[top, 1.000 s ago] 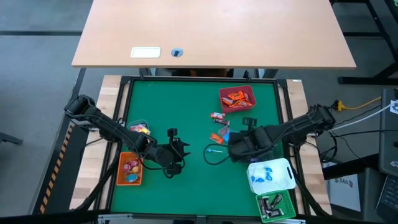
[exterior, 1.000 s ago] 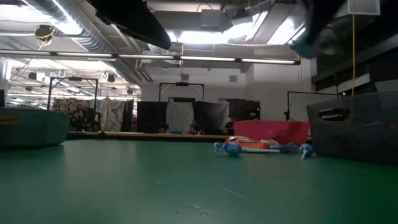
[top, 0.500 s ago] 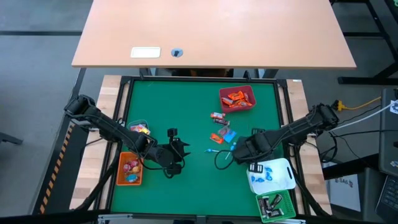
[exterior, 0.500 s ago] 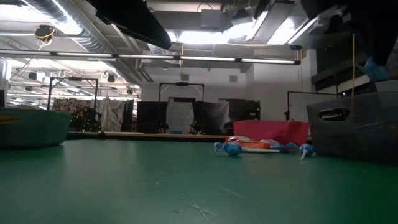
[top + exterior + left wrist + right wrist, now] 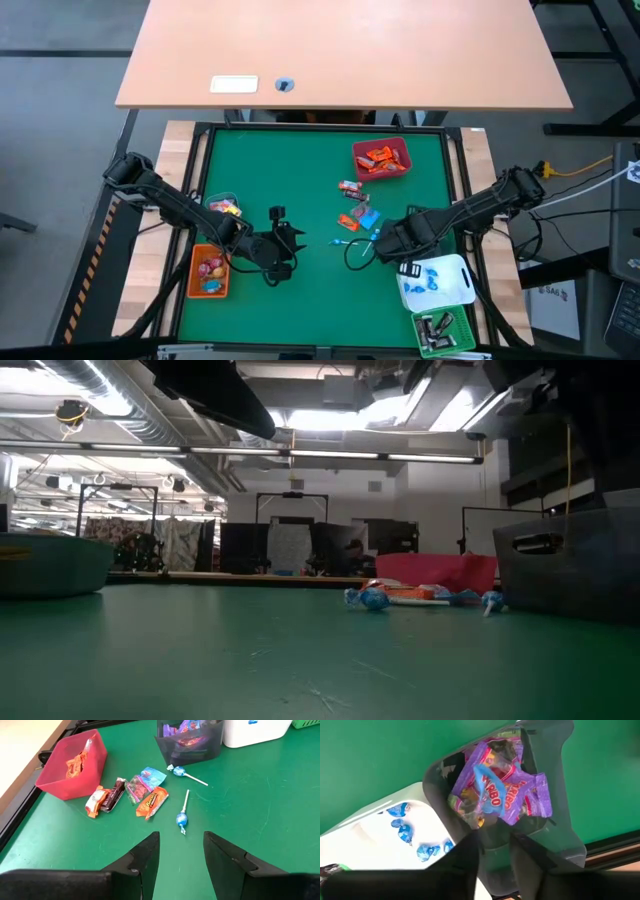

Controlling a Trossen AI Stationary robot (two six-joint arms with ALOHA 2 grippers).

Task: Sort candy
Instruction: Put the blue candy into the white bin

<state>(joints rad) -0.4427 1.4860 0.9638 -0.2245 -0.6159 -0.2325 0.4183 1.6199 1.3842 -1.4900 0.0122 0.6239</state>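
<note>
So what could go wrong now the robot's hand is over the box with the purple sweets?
The right gripper hangs open close over the clear box, where purple packets are heaped high; one could catch on a finger and come out. The white box of blue sweets sits right beside it, so a slipped packet might land there. By the open left gripper, a lollipop lies flat; its thin stick may be hard to pinch.

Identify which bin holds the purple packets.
The clear bin under the right gripper; the white bin beside it holds only blue sweets.
</note>
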